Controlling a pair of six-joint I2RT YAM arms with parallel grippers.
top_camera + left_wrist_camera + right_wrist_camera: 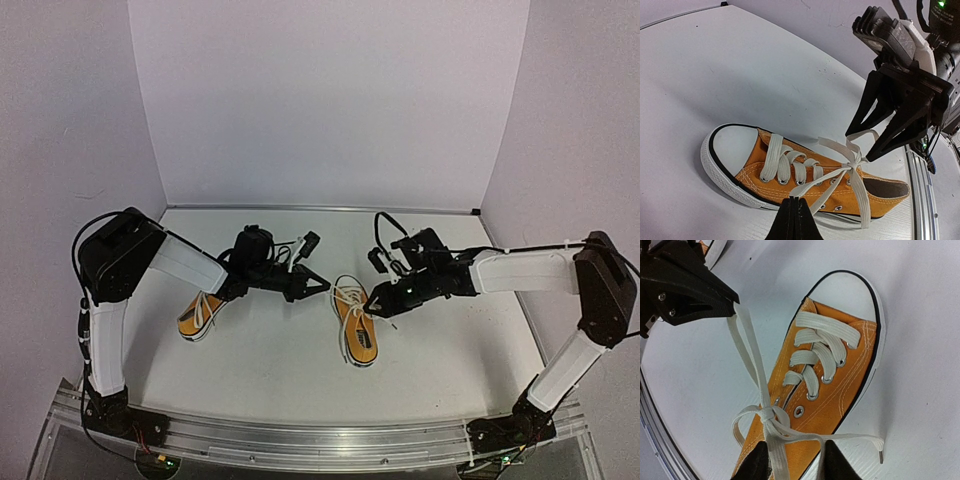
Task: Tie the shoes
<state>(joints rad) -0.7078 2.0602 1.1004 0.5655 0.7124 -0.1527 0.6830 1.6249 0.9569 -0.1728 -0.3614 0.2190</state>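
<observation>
One orange-yellow shoe (358, 330) lies mid-table, toe away from me; it also shows in the left wrist view (790, 170) and the right wrist view (840, 385). Its white laces meet in a knot (854, 164) (767, 414). My left gripper (322, 286) (795, 202) is shut on a lace loop pulled out to the left, also seen from the right wrist (732, 302). My right gripper (372, 305) (797, 465) (858, 146) is over the shoe's heel end, jaws apart, with the other lace loop running between them. A loose lace end (880, 452) lies on the table. The second shoe (200, 315) lies at the left under my left arm.
White walls close the table at the back and both sides. An aluminium rail (320, 440) (920, 190) runs along the near edge. The two grippers are close together over the middle shoe.
</observation>
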